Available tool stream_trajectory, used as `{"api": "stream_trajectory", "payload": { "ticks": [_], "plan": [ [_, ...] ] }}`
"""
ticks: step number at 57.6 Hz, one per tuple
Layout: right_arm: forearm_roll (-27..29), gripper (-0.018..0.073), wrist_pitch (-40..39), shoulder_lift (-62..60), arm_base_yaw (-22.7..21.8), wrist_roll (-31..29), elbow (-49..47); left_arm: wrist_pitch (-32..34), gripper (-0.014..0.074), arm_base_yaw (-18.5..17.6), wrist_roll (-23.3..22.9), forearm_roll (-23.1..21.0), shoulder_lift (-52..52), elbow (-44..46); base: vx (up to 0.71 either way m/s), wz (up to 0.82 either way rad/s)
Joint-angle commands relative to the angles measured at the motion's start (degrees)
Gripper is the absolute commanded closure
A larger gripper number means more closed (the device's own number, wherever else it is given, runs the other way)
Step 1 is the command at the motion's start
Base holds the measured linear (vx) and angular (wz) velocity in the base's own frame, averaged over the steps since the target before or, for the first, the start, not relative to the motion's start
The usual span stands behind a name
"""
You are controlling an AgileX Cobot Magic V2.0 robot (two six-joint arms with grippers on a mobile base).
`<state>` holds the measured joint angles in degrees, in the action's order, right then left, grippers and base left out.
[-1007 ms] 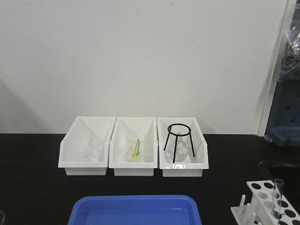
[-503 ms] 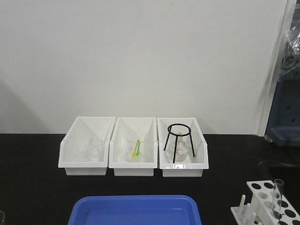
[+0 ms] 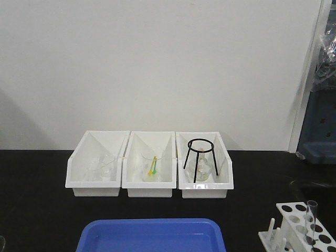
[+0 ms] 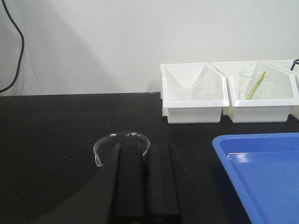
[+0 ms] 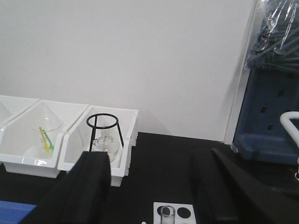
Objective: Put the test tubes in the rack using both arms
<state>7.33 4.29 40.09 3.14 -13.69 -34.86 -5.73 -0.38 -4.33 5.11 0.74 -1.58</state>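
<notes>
Black and matte, the left pincer (image 4: 147, 186) is seen from its wrist camera with its two flat fingers pressed together, nothing between them. Just beyond its tips one clear glass beaker (image 4: 121, 144) stands on the black table (image 4: 51, 135), its round rim and small spout visible. To the right of this pincer one flat blue tray (image 4: 261, 172) of smooth plastic lies, with a raised rim and a rounded corner. A strip of bare table separates the tray from the bins farther ahead.

The right pincer (image 5: 152, 186) is seen with its two dark fingers spread wide apart, holding nothing. Between and just below them, the top of one white rack (image 5: 180, 212) is visible, with round holes in it. One test tube (image 5: 167, 213) stands upright in the rack, its open mouth showing. In the front view the same slender clear tube (image 3: 311, 220) is seen rising above the rack (image 3: 296, 226), whose short pegs stand along its near left side. The rack is cut off by the picture's lower right edge.

Farther ahead of both pincers, three white open bins (image 3: 149, 189) are set side by side, touching, against a plain white wall. Small clear glassware is held in the left bin, a beaker with yellow and green sticks in the middle one, and one black wire tripod (image 3: 199, 157) over a conical flask in the right one.
</notes>
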Motion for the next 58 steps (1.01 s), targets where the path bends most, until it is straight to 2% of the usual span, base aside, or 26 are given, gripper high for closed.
{"api": "stream_trajectory", "payload": {
  "ticks": [1, 7, 13, 18, 38, 41, 46, 58],
  "plan": [
    [-1.9, 0.0139, -4.3, -1.6, -0.3, -0.2, -0.9, 4.3, 0.0602, 0.0, -0.2, -0.3, 0.7, 1.5, 0.0, 0.0],
    [-4.1, 0.0178, -6.8, -5.2, -0.4, 4.2, 3.2, 4.3, 0.0602, 0.0, -0.2, -0.3, 0.7, 1.5, 0.0, 0.0],
    [-9.5, 0.0234, -10.8, -10.6, -0.5, 8.6, 10.0, 4.3, 0.0602, 0.0, -0.2, -0.3, 0.7, 1.5, 0.0, 0.0],
    [-12.8, 0.0277, -12.2, -15.7, -1.0, 9.8, 15.2, 4.3, 0.0602, 0.0, -0.2, -0.3, 0.7, 1.5, 0.0, 0.0],
    [-13.0, 0.0466, -14.6, -38.8, -3.9, 11.6, 37.8, 4.3, 0.0602, 0.0, -0.2, -0.3, 0.7, 1.5, 0.0, 0.0],
    [-13.0, 0.0488, -7.2, -42.1, -3.8, 12.7, 37.2, 4.3, 0.0602, 0.0, -0.2, -0.3, 0.7, 1.5, 0.0, 0.0],
    [-13.0, 0.0518, -4.3, -40.9, -3.8, 13.1, 37.4, 4.4, 0.0602, 0.0, -0.2, -0.3, 0.6, 1.5, 0.0, 0.0],
    [-13.0, 0.0547, -3.7, -41.4, -3.8, 13.1, 37.4, 4.4, 0.0602, 0.0, -0.2, -0.3, 0.6, 1.5, 0.0, 0.0]
  ]
}}
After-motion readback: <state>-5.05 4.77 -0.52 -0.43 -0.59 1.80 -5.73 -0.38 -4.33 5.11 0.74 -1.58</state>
